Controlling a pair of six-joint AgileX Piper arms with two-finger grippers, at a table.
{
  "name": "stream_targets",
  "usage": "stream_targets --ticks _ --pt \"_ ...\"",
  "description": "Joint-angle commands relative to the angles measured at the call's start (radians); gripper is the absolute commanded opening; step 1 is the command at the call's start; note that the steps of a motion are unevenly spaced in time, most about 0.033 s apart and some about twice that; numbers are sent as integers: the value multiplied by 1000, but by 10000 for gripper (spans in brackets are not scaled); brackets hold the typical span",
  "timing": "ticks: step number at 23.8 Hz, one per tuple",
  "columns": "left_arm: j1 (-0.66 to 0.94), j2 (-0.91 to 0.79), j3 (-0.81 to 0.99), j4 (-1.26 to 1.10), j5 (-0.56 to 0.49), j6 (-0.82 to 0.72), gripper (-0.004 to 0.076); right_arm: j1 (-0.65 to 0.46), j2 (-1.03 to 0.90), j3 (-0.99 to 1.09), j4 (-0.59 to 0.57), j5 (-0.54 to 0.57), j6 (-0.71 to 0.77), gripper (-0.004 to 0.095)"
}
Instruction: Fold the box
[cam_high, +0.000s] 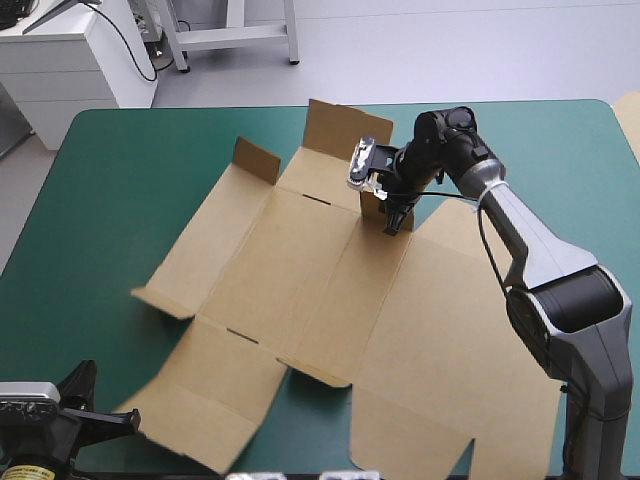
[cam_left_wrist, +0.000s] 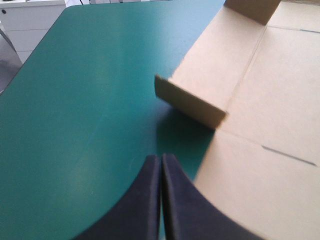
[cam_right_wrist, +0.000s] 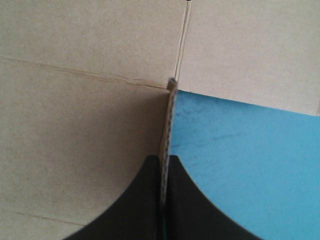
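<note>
1. Left-side risk: the left gripper (cam_left_wrist: 161, 165), fingers pressed together on nothing, holds no part of the box (cam_high: 330, 290). Should the sheet be pulled from its far side, nothing pins the near-left panel, and the whole board may skate across the teal-green table (cam_high: 110, 190).
2. Right-side risk: the right gripper (cam_right_wrist: 164, 167) pinches only the thin edge of a small flap (cam_right_wrist: 170, 120). A hard tug or twist could crease the board off its score line, tear it, or let the flap slip free.
3. Left arm's pose: it sits low at the table's near-left corner, its gripper pointing across the cover, just beside the box's near-left panel. It is near a raised end flap (cam_left_wrist: 190, 105) but apart from it.
4. Right arm's pose: it reaches from the near-right corner over the sheet, wrist bent downward, fingers clamped on the upright flap near the box's far middle. The box lies mostly flat across the table's middle, a few flaps raised.
</note>
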Motion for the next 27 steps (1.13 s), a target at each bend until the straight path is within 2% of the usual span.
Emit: stream_targets --ticks 1,4,7,10,15,20,23,27 --pt "-6 17 -21 -7 -76 -1 -8 36 -58 -62 26 47 -177 -21" --pt "-6 17 -21 -7 -76 -1 -8 71 -58 -82 26 47 -237 -21" --pt "-6 17 -21 -7 -76 1 -8 128 -57 -85 29 1 -334 -21" --pt "-6 17 -21 -7 -76 1 -8 145 -57 -85 46 -54 -335 -21" --pt "-6 17 -21 -7 -76 1 -8 145 -57 -83 115 -126 -237 -17" --pt "-6 17 -21 -7 -76 1 -8 145 -57 -83 43 -132 -150 -17" --pt "-6 17 -21 -7 -76 1 -8 145 -57 -81 -32 -152 -42 -17" --pt "-6 17 -21 -7 -76 1 -8 145 -57 -81 -11 -148 -26 13"
